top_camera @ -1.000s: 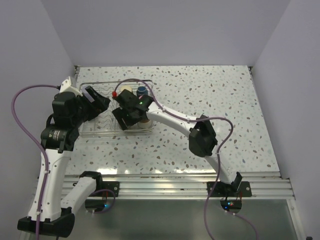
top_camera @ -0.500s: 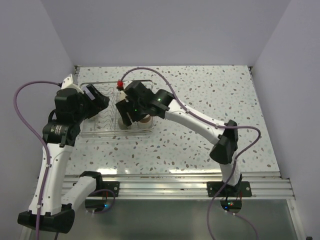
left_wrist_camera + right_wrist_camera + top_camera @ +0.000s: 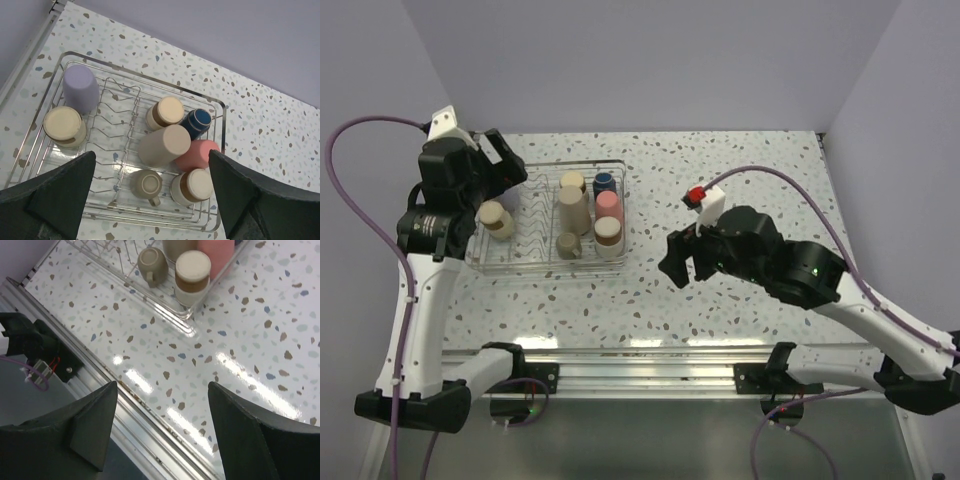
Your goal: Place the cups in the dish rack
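We see the dish rack [image 3: 112, 137], a rectangular basket of thin, shiny silver wire with a row of wavy upright prongs down its middle. It sits at the far left of the speckled, glossy terrazzo table [image 3: 240, 340], and all eight cups are inside it. At the left end stand a matte lavender tumbler [image 3: 80, 87] with a rounded bottom turned up, and just beside it a stout cup with a flat cream disc on top [image 3: 65, 125]. The other six crowd the right end. A second cream-topped cup with a brown band [image 3: 165, 111] touches a small glossy dark-blue mug [image 3: 196, 122]. A smooth beige tumbler [image 3: 164, 145] tilts against a pink tumbler [image 3: 197, 154]. Nearest the front rim are a small olive-tan mug [image 3: 146, 184], its round mouth and little handle facing the camera, and a third cream-topped banded cup [image 3: 192, 186]. The left gripper [image 3: 508, 162] hangs above the rack's far left side, its blocky black fingers [image 3: 55, 200] spread wide with nothing between them. The right gripper [image 3: 685, 262] hovers over bare table, well to the right of the rack, and its wedge-shaped black fingers [image 3: 75, 440] are likewise parted and empty.
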Controlling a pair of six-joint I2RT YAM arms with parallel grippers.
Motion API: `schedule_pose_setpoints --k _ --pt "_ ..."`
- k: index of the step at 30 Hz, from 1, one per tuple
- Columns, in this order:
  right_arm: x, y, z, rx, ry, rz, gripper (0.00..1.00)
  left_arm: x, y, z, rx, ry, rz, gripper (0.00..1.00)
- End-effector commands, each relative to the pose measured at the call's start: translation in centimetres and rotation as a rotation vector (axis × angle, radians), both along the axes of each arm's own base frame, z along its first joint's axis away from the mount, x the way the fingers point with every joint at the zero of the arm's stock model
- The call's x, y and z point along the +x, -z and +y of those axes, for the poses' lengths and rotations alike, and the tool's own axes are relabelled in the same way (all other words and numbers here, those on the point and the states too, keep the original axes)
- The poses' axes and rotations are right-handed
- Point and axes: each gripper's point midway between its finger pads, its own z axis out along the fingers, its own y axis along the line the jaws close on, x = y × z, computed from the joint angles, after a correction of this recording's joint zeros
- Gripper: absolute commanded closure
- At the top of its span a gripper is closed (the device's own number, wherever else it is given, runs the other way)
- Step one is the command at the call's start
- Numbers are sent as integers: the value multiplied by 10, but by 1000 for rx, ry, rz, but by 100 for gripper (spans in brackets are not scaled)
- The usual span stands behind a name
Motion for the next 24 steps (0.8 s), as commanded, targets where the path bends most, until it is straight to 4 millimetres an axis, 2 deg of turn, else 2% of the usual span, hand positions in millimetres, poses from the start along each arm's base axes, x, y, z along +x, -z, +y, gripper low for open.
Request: schedule_pose_setpoints --k 1,2,3,5,10,12,13,15,16,18,19,20,21,22,23,24 --pt "-6 13 -21 39 83 20 23 13 -15 10 54 -35 -43 2" --pt "-11 8 -30 78 98 22 23 16 -14 10 45 -38 -46 0" --pt "-15 15 -35 74 104 35 22 22 -15 10 42 -44 -52 0" --pt "-23 16 -46 99 114 49 22 29 -18 12 39 -62 -64 0" --pt "-35 14 -67 132 140 62 20 34 -16 20 71 -95 -61 0" --pt "-40 12 -77 145 147 57 19 30 -5 24 91 -111 -38 0" --pt "-42 11 -81 151 155 58 18 29 9 25 112 -104 -6 0" --pt "-45 15 -89 147 167 64 14 21 18 30 136 -116 9 0" --pt "-48 11 -95 168 177 58 11 17 38 31 155 -109 51 0" --pt "-50 13 -99 179 180 56 9 5 44 33 163 -113 33 0" --pt "-53 11 -103 196 175 48 7 0 72 34 183 -102 80 0" --pt "-54 13 -104 196 173 50 6 -7 64 35 176 -110 10 0" --pt "-57 15 -105 194 161 54 6 -12 70 36 175 -114 -5 0" --pt "-61 12 -109 209 152 42 5 -19 99 36 176 -113 30 0" --pt "-62 13 -111 210 147 39 4 -27 87 41 162 -145 -59 0" --pt "-65 12 -112 219 133 35 3 -32 93 44 163 -162 -78 0"
